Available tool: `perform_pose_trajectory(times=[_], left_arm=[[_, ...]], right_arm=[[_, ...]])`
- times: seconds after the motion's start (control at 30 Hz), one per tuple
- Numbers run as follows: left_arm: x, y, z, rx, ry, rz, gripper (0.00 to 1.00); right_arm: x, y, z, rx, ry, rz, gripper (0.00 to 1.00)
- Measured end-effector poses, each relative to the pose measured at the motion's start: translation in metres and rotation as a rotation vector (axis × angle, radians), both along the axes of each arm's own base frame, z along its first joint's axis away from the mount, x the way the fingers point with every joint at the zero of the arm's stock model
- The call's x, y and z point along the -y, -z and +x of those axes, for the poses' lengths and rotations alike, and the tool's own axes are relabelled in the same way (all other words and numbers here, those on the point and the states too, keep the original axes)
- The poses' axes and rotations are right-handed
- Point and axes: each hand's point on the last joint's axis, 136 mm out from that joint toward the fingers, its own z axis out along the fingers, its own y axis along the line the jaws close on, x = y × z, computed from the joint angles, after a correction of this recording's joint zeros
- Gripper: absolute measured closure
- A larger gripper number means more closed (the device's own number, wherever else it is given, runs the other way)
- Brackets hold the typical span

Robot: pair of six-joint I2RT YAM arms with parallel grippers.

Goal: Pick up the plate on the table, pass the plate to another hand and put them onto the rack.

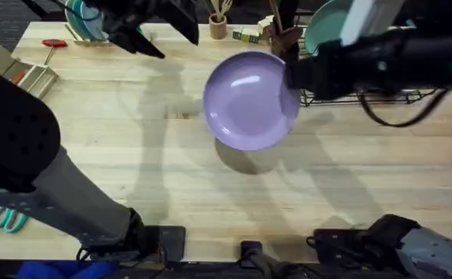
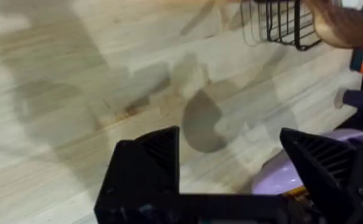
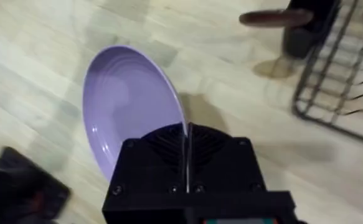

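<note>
Plate (image 1: 250, 101) hangs above the middle of the worktop (image 1: 132, 155), toward its far edge, its shadow on the wood below. My right fingers (image 3: 185, 140) are clamped on its right rim alone, so I judge that thin pinch could let it swing or slip as I carry it to the rack (image 3: 343, 68) near the far right corner. My left fingers (image 2: 231, 162) are spread wide, holding nothing. It is plain lilac, round, glossy, with faint rings inside a shallow raised rim.

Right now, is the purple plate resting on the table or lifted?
Lifted: the right pincer clamps the purple plate by its rim, its shadow below.
</note>
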Motion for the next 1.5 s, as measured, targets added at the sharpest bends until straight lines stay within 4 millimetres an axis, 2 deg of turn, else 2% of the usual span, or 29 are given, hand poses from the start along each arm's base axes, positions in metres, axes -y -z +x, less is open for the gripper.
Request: perform_pose_trajectory(times=[0.23, 0.43, 0.63, 0.97, 1.23, 1.37, 1.5], left_arm=[[-0.018, -0.019, 0.008, 0.054, -0.049, 0.002, 0.006], [-0.030, -0.019, 0.008, 0.045, -0.082, 0.002, 0.007], [-0.031, -0.019, 0.008, 0.045, -0.085, 0.002, 0.006], [-0.031, -0.019, 0.008, 0.045, -0.085, 0.002, 0.007], [-0.032, -0.019, 0.008, 0.047, -0.085, 0.003, 0.007], [-0.032, -0.019, 0.009, 0.050, -0.085, 0.003, 0.007], [-0.032, -0.020, 0.011, 0.061, -0.085, 0.004, 0.007]], right_arm=[[0.037, -0.025, -0.004, 0.194, -0.004, -0.178, 0.973], [0.072, -0.046, -0.004, 0.353, 0.009, -0.389, 0.973], [0.107, -0.060, 0.000, 0.442, 0.052, -0.630, 0.973], [0.138, -0.069, 0.002, 0.474, 0.021, -0.937, 0.973], [0.165, -0.075, 0.004, 0.449, 0.060, -1.073, 0.971], [0.184, -0.082, 0.010, 0.442, 0.128, -1.091, 0.971], [0.193, -0.096, 0.022, 0.492, 0.170, -1.059, 0.972]])
